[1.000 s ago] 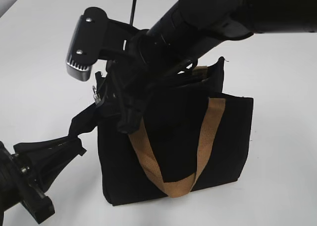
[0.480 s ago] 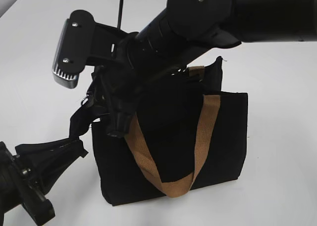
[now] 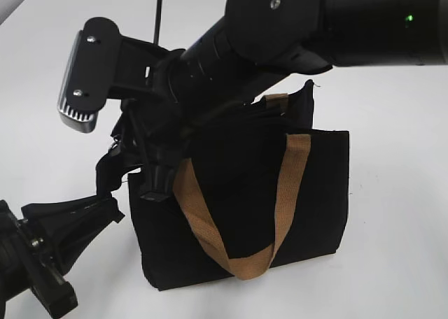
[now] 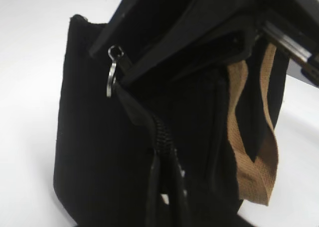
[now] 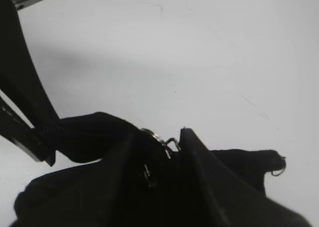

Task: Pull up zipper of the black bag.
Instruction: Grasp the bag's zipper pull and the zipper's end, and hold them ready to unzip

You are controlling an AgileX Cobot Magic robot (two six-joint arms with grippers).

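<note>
The black bag stands upright on the white table, a tan handle hanging down its front. My right gripper reaches across to the bag's top left corner and is closing on the silver pull tab of the zipper. The tab's ring also shows between the dark fingers in the right wrist view. My left gripper sits low at the left, shut on the black fabric tail at the zipper's end. In the left wrist view the zipper track runs down into its jaws.
The white table surrounds the bag on all sides. The right arm's thick black body and its wrist camera housing hang over the bag's top. The second tan handle shows behind the bag's top edge.
My right gripper has moved left and slightly down with the pull tab, toward the left gripper. The bag's top left corner has been drawn left with it. The left gripper has stayed put.
</note>
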